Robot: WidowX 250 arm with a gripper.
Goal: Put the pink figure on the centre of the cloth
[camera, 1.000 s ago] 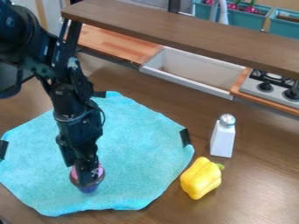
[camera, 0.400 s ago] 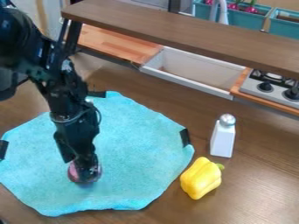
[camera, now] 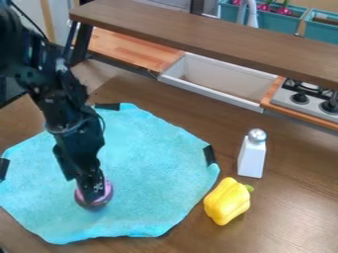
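At the left, the blue cloth (camera: 155,180) looks soft and thick enough to ruck up if anything drags across it. On it, short of its centre towards the near edge and a little left, is the pink figure (camera: 100,201), mostly hidden by the gripper (camera: 94,194), which points down right over it. The jaws are open wide, though the dark tip covers the place where they would meet the figure. I cannot tell whether it is resting on the cloth or just above it.

The figure looks small and rounded, with a smooth sheen, so I judge it light, fairly stiff and hardly fragile, though apt to slip or roll under an uneven pinch. The best hold is probably across its middle, square and moderate, taken from above; a lift should serve better than a push, since the nap would catch and the cloth bunch.

Farther right, the white basin (camera: 208,95) is open at the top. Next comes the white shaker (camera: 252,159), upright under a silvery cap; its walls hide any contents. Behind, one teal planter (camera: 267,21) has round pinkish-red vegetables in it, and the teal planter beside it (camera: 320,35) shows something brown inside.
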